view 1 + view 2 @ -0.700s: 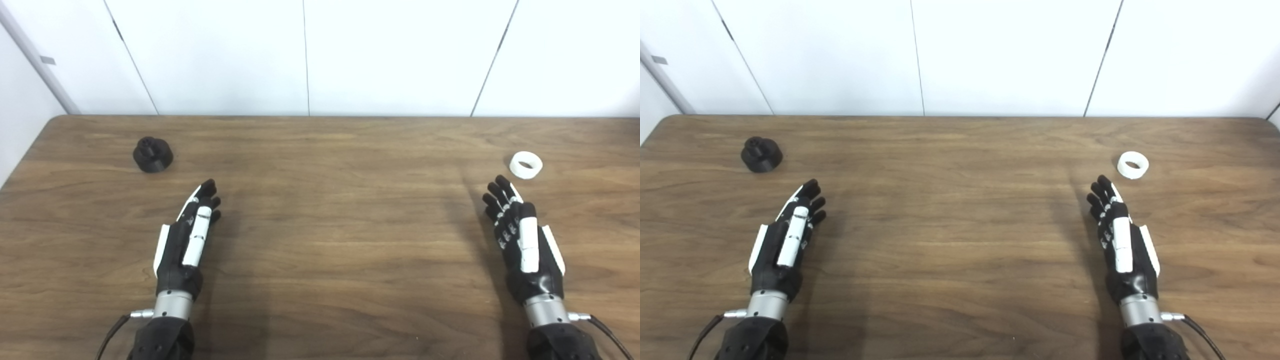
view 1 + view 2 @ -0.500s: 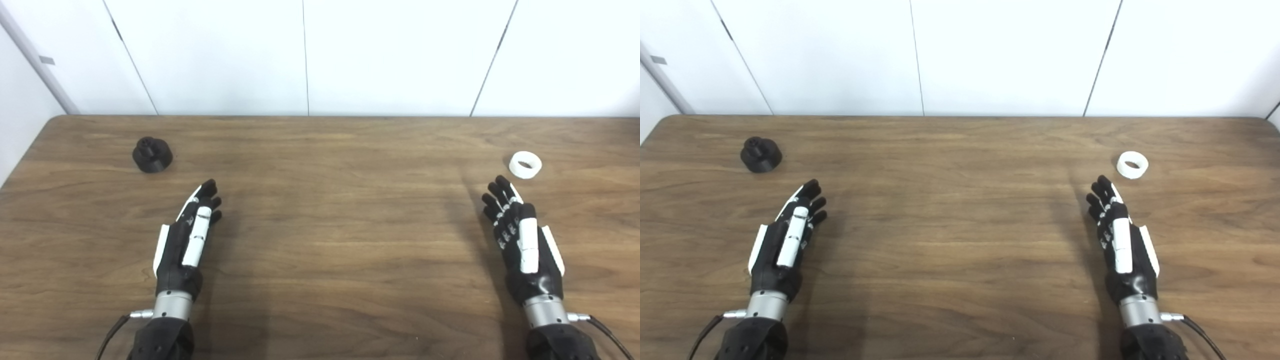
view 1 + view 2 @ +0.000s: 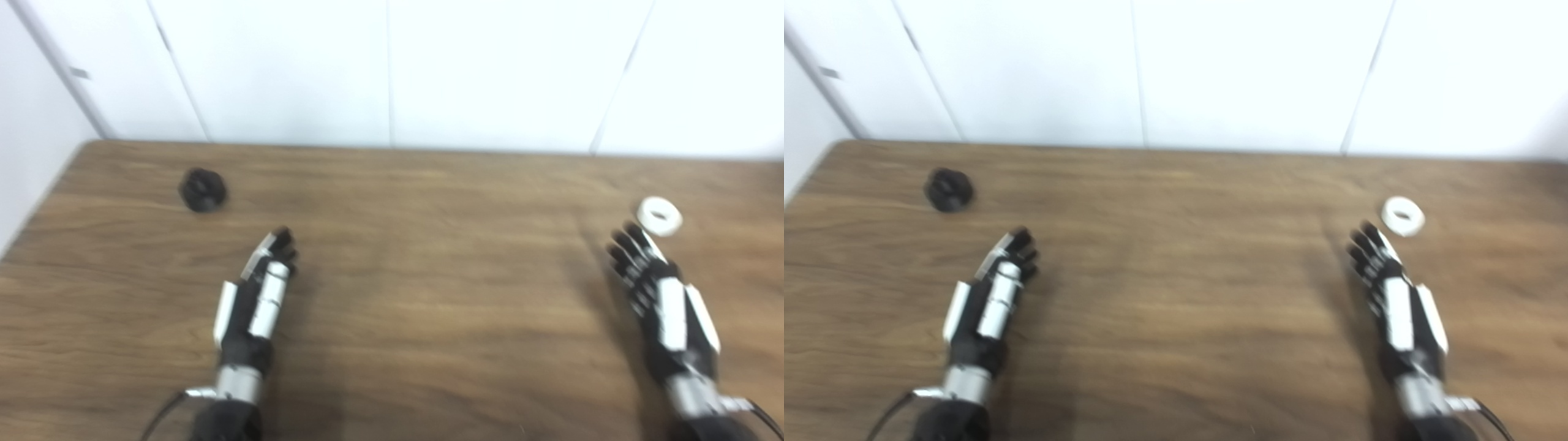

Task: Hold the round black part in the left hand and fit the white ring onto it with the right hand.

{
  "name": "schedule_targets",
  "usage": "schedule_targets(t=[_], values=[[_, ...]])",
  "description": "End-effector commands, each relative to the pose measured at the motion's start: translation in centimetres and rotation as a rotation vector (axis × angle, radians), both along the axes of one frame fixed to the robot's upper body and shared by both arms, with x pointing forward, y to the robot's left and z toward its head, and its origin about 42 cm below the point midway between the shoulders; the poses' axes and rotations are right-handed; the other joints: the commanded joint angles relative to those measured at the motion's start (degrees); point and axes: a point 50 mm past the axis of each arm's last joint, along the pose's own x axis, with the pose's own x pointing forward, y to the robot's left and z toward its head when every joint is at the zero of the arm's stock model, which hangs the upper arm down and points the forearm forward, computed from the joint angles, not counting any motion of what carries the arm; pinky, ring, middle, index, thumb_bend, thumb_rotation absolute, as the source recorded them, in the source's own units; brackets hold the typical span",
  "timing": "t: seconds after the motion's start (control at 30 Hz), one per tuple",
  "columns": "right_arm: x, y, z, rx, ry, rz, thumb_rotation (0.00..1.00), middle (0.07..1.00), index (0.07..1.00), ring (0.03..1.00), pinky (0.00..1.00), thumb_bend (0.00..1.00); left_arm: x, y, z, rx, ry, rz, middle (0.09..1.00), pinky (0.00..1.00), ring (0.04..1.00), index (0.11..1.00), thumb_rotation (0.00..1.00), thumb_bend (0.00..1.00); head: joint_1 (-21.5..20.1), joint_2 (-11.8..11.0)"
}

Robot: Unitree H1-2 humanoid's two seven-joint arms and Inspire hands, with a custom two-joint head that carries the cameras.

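Observation:
The round black part [image 3: 203, 190] sits on the wooden table [image 3: 429, 294] at the far left. My left hand [image 3: 257, 294] is held open and empty just above the table, below and to the right of the part, well apart from it. The white ring [image 3: 659, 216] lies flat at the far right. My right hand [image 3: 658, 294] is open and empty, its fingertips just short of the ring, not touching it. The picture is blurred.
A white panelled wall [image 3: 392, 67] runs behind the table's far edge. The table's left edge [image 3: 43, 196] is close to the black part.
The whole picture has shifted right and a little down and is blurred: the camera has moved. The hands, the part and the ring keep their places relative to one another.

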Motion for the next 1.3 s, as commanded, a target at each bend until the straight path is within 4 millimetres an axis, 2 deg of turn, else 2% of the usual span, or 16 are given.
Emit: schedule_targets(t=[0.0,0.3,0.37,0.5,0.87,0.93,1.1,1.2,1.27], values=[[-1.2,-0.8,-2.1,0.01,0.045,-0.005,1.0,0.922,0.917,0.921,0.96,0.67,0.1,-0.4,0.3,0.023,-0.046,-0.003,0.924,0.89,0.909,0.92,0.74,0.41,0.82,-0.91],[-1.1,-1.8,-3.4,0.011,0.049,0.028,1.0,0.944,0.94,0.969,1.0,0.66,0.0,-1.4,-0.8,0.044,-0.029,0.005,0.912,0.88,0.899,0.909,0.74,0.42,5.12,-5.48],[-1.0,-1.9,-3.5,0.002,0.047,0.019,1.0,0.95,0.944,0.973,1.0,0.65,0.0,-1.5,-1.0,0.053,-0.021,0.001,0.913,0.88,0.898,0.91,0.75,0.43,5.39,-6.08],[-0.9,-2.0,-3.9,-0.009,0.05,0.003,1.0,0.939,0.923,0.96,1.0,0.69,0.0,-1.6,-1.4,0.077,-0.013,0.003,0.914,0.87,0.895,0.914,0.78,0.42,5.27,-7.22],[-0.8,-1.9,-4.4,-0.021,0.055,0.005,1.0,0.941,0.928,0.955,1.0,0.61,0.2,-1.4,-1.8,0.086,0.003,0.002,0.917,0.87,0.896,0.92,0.8,0.44,4.05,-7.17],[-0.9,-1.8,-4.3,-0.021,0.053,0.006,1.0,0.94,0.927,0.953,1.0,0.61,0.1,-1.3,-1.7,0.098,0.004,-0.004,0.92,0.87,0.9,0.926,0.76,0.47,3.7,-6.93],[-1.1,-1.9,-4.3,-0.029,0.045,0.015,1.0,0.931,0.918,0.943,0.99,0.6,-0.2,-1.2,-0.7,0.17,-0.012,0.01,0.928,0.83,0.894,0.939,0.55,0.5,2.97,-6.43],[-1.2,-2.1,-4.4,-0.025,0.027,0.042,1.0,0.953,0.954,0.966,1.0,0.57,0.2,-0.9,0.6,0.232,-0.066,0.042,0.923,0.85,0.888,0.935,0.41,0.57,2.66,-6.04],[-1.3,-2.2,-4.5,-0.019,0.033,0.036,1.0,0.957,0.96,0.97,1.0,0.59,0.6,-0.7,1.6,0.263,-0.087,0.074,0.917,0.86,0.891,0.921,0.32,0.67,2.5,-5.82]])
